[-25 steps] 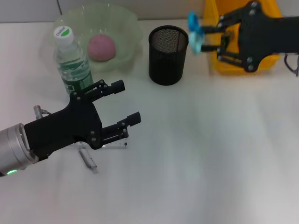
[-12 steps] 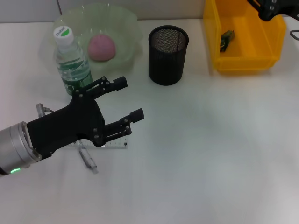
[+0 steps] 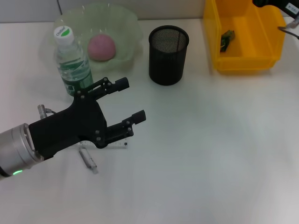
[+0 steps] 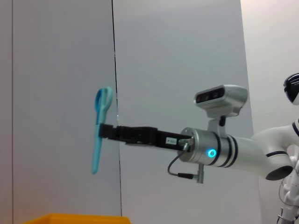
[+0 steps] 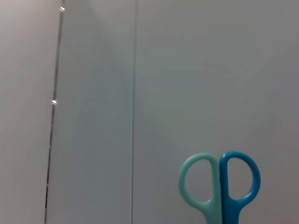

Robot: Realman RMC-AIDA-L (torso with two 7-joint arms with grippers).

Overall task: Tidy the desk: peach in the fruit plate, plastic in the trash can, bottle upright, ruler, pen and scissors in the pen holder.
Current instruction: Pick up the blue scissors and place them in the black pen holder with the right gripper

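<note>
White tabletop [image 3: 210, 140] and a grey wall make up the setting. Seen from the left wrist camera, the right gripper [image 4: 106, 131] is held high in the air, its jaws pinched on the scissors [image 4: 100, 128], whose long axis is upright with the handle loops uppermost. The left gripper [image 3: 126, 102] hovers with jaws spread over the ruler [image 3: 114, 145] and the pen [image 3: 87, 159], both lying flat on the tabletop. The peach [image 3: 101, 47] is judged done in the fruit plate [image 3: 128, 23], the bottle [image 3: 71, 58] stands upright, and something dark lies in the yellow trash can [image 3: 245, 63]. The pen holder [image 3: 168, 55] appears empty, so three items are judged left.
</note>
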